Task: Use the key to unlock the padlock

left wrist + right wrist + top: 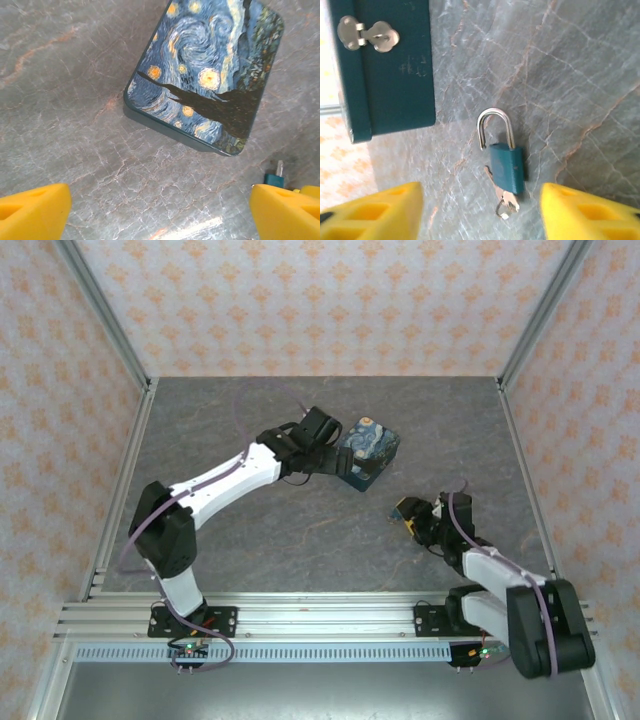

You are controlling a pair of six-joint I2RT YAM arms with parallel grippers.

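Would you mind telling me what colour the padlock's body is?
The padlock body is dark teal; the right wrist view shows it best.

a tin box [205,75] printed with a swirling blue night sky lies flat on the grey marbled table [300,530], just ahead of the left gripper [160,215]. up and left of the right gripper [482,215], its dark teal side carries what looks like a small metal hasp [367,34]. orange-patterned walls [320,300] stand beyond both.
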